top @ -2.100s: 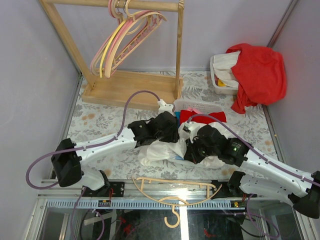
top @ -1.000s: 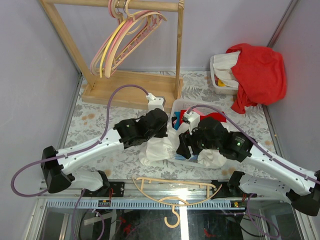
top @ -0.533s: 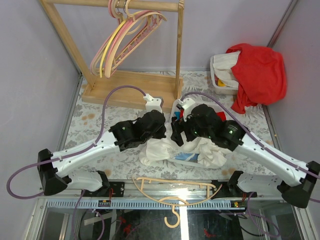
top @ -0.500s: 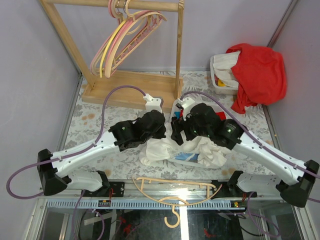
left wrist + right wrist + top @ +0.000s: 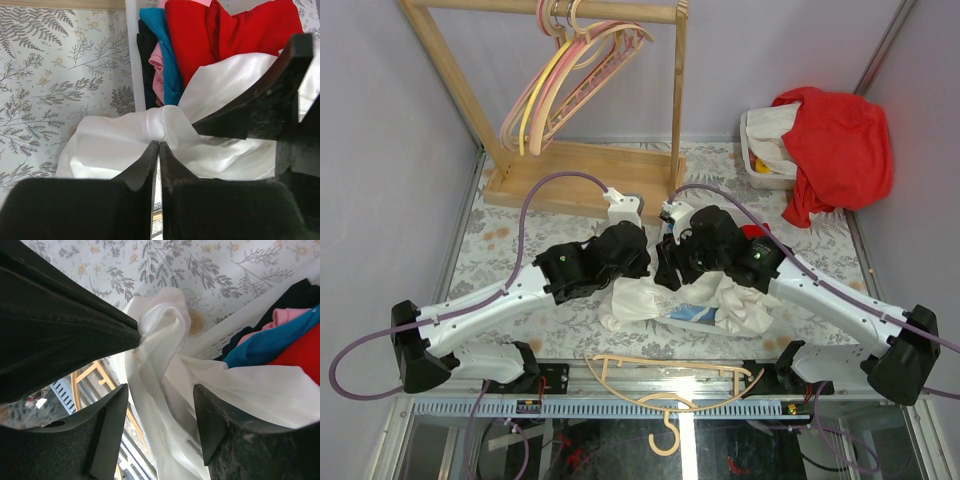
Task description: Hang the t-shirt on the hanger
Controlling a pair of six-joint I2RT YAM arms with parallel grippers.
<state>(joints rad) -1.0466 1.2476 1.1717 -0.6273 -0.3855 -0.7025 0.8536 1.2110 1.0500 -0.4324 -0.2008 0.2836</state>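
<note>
Top external: hanger (image 5: 665,363) crosswise, hook nearward

Your count, kind by kind

You have two robot arms, the left arm (image 5: 500,300) and the right arm (image 5: 830,305); one white t-shirt (image 5: 645,300); one peach hanger (image 5: 670,364); one wooden rack (image 5: 570,175) with one yellow hanger (image 5: 542,95) and several pink hangers (image 5: 595,65), too overlapped to count; one white bin (image 5: 760,165); one white basket (image 5: 131,60); several red, blue, pink and black garments.

Top camera stares steeply down from the near edge over the whole table (image 5: 505,250), left wrist camera hovers close above the t-shirt (image 5: 115,140), right wrist camera just as close, both sharing that white cloth and the clothes bin (image 5: 131,50).
</note>
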